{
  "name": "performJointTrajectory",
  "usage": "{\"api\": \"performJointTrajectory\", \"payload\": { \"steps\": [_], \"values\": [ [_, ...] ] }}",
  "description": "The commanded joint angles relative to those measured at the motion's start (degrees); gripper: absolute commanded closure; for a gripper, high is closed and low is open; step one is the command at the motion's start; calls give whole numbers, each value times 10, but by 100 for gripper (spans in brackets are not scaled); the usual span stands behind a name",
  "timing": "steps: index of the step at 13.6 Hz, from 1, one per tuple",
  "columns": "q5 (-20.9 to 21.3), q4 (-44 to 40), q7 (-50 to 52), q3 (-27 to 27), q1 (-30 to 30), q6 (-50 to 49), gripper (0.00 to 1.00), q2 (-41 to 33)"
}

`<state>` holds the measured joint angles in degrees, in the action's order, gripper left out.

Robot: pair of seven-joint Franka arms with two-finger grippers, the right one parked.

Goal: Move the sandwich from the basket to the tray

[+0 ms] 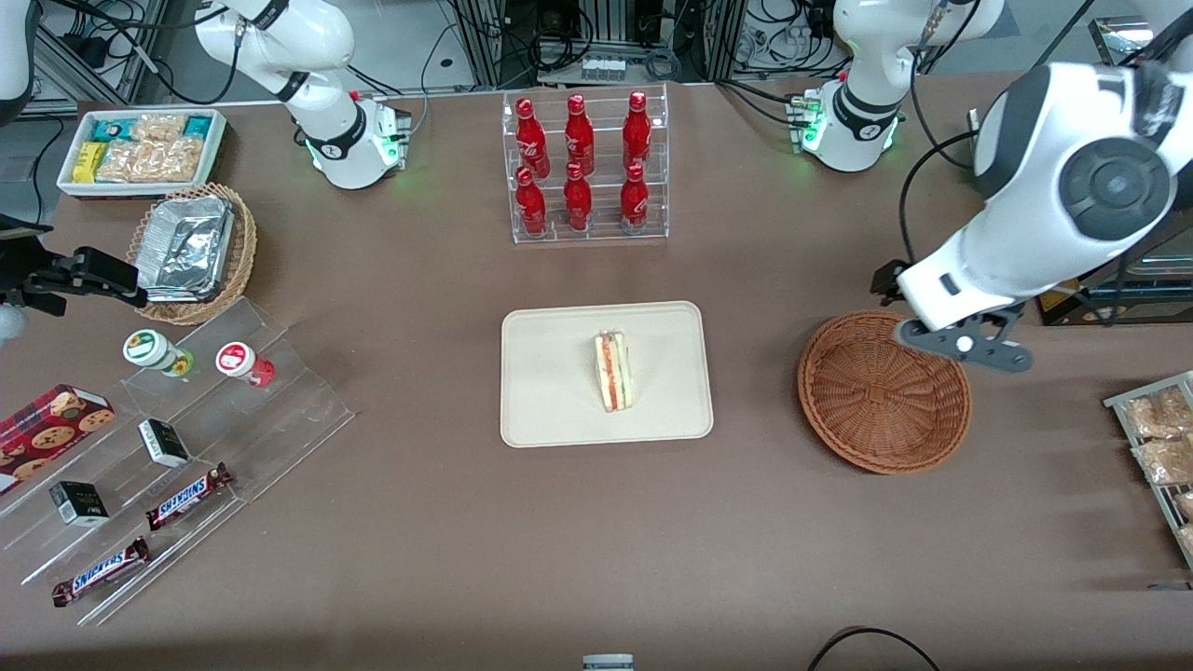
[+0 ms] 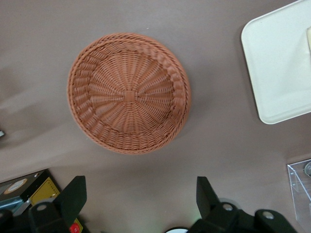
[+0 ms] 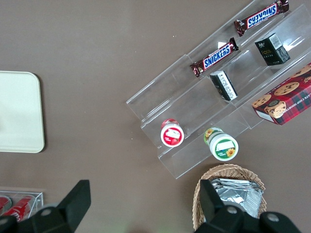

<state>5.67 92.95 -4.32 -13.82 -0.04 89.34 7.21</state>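
Gripper hangs open and empty above the empty basket; the sandwich lies on the tray, so only retreating remains.

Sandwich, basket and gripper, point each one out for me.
sandwich (image 1: 614, 371), front view, on its striped filling edge, lying on the tray.
basket (image 2: 129, 95), left wrist view, on its woven bottom.
gripper (image 2: 141, 199), left wrist view, midway between its open fingertips, above the table beside the basket.
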Motion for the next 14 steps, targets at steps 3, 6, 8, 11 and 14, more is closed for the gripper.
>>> {"api": "performJointTrajectory", "payload": {
  "steps": [3, 6, 8, 11, 14],
  "values": [
    [-16, 71, -14, -1, 35, 5, 0, -68],
    [-31, 76, -14, 0, 49, -13, 0, -93],
    [-32, 75, -10, 3, 56, -29, 0, -107],
    [-51, 68, -4, 21, 54, -50, 0, -123],
    [-59, 39, -9, 45, 53, -93, 0, -132]
  ]
}}
